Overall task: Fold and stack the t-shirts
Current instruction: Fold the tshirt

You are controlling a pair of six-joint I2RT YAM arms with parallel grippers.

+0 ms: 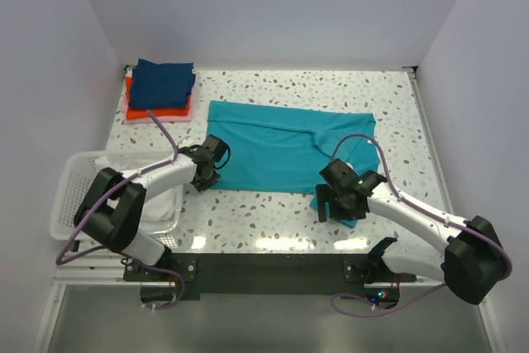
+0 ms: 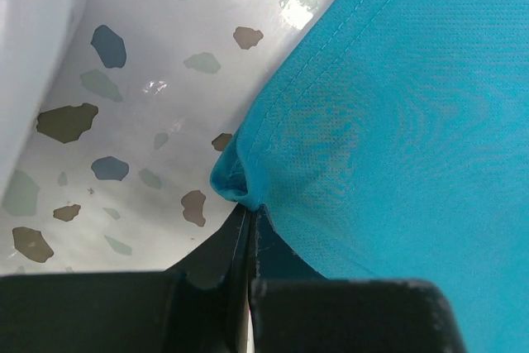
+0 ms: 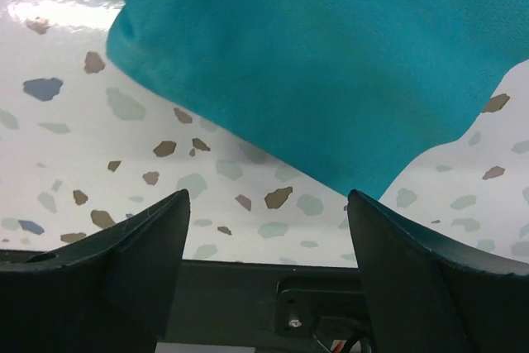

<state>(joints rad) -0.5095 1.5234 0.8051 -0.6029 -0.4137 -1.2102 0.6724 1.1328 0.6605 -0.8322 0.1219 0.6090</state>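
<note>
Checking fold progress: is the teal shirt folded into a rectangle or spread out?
Spread: the teal shirt lies wide and flat across the table, unlike the compact folded stack. The left claw pinches its corner.

The teal shirt [image 1: 281, 142] covers the middle of the surface [image 1: 273, 80]. Bare strips run along the far edge, the right side and the near edge. A stack of folded shirts [image 1: 159, 90] blocks the far left corner. A white basket [image 1: 64, 196] fills the near left. Walls close in the left, far and right sides.

Teal t-shirt [image 1: 281, 148]; speckled white table [image 1: 273, 221]
</note>
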